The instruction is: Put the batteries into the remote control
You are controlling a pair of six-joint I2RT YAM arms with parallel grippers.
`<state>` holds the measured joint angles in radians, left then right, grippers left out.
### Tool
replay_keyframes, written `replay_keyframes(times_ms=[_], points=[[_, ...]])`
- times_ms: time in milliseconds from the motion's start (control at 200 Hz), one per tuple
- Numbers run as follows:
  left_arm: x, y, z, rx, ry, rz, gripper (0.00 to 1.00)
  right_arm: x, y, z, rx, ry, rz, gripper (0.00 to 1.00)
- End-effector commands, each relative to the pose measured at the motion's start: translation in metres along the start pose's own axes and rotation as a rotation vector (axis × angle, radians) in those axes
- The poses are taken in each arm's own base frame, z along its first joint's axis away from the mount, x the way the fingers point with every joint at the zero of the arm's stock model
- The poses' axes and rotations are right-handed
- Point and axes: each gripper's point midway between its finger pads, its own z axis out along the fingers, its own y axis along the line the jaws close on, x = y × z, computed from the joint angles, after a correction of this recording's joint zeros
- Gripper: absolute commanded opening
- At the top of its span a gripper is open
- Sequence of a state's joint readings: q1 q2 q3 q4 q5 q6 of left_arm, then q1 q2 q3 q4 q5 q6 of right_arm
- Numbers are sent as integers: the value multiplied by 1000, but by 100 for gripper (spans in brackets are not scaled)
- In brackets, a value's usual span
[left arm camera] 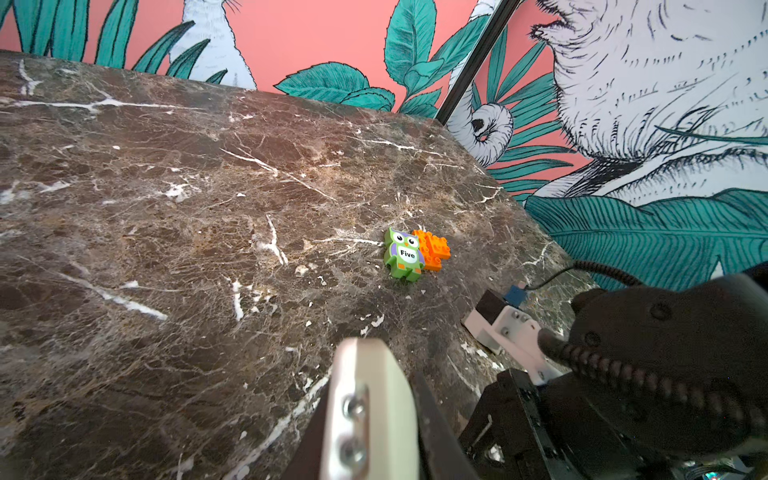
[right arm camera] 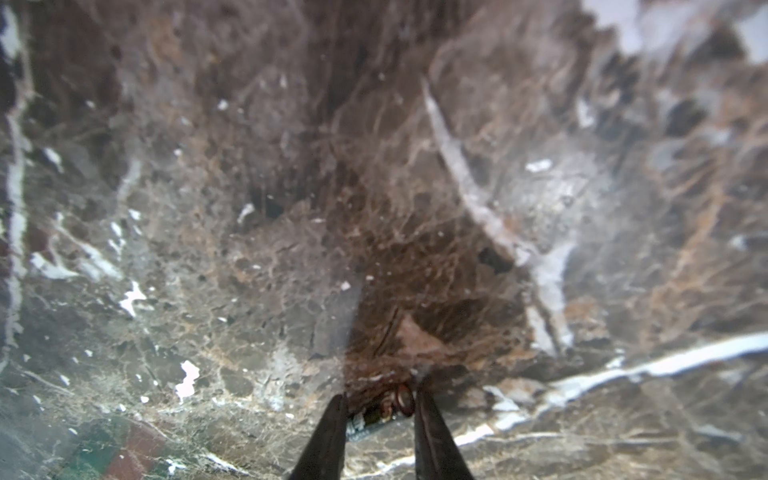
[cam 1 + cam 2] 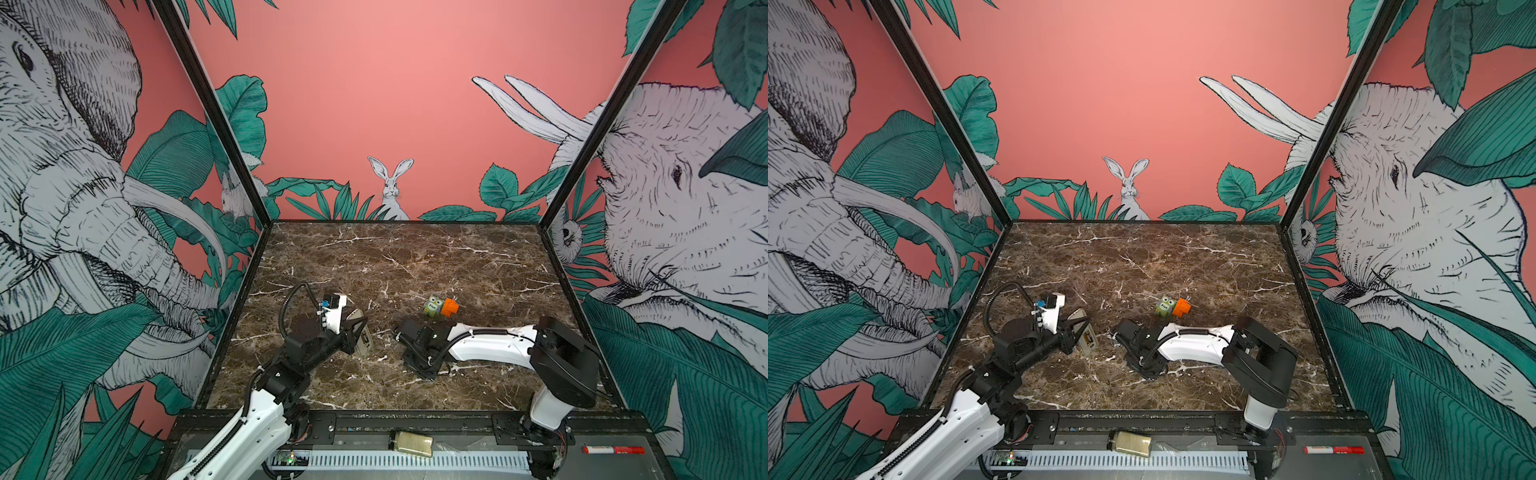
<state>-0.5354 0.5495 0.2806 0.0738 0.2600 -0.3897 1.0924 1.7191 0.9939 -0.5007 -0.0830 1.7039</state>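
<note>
1. I have the left gripper (image 3: 352, 332) clamped on the remote control (image 3: 364, 337), which is tipped up steeply. I cannot tell whether its lower end rests on the marble table (image 3: 415, 257).
2. In both top views the battery recess faces away from that gripper's palm, toward the other arm. My read is that this hold presents the slot for loading.
3. In the left wrist view, the remote's pale back runs out past the fingertips, with two metal contacts showing. The recess looks empty from here.
4. The right gripper (image 3: 424, 371) points straight down with its tips at the table. It sits on the recess side of the left gripper, and the two are apart.
5. In the right wrist view, one battery (image 2: 380, 411) lies on the marble, slanted across the gap between the two fingers (image 2: 328, 436).
6. The jaws stand narrow, with a finger close on each side. I cannot tell whether they pinch the battery or merely straddle it. A vertical approach suits so small a thing lying flat.
7. I cannot find the second battery in any view.
8. The owl block (image 3: 434, 306) and orange block (image 3: 450, 306) sit touching each other, beyond the right gripper's wrist. They are clear of the lane between the grippers.
9. My judgement is that the pickup is in hand and nothing is loaded. The risk is the battery rolling out of the pinch on smooth stone.
</note>
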Motion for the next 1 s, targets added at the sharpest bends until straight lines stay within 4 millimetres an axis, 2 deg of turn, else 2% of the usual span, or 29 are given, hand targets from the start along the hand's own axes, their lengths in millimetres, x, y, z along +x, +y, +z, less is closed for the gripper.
replay_keyframes(times_ms=[0,190,635,820,995], points=[[-8,-2,-1,7,-39,26,0,-11,-27,15,90,-42,146,23],[-7,-1,-1,3,-36,26,0,-17,-26,15,97,-44,97,15],[-3,0,4,12,-26,7,0,-31,-13,11,89,-40,-39,12],[1,-2,10,36,-5,-12,0,-39,-12,5,80,-48,-168,12],[10,-5,19,73,40,-46,0,-33,-24,0,148,21,-368,11]])
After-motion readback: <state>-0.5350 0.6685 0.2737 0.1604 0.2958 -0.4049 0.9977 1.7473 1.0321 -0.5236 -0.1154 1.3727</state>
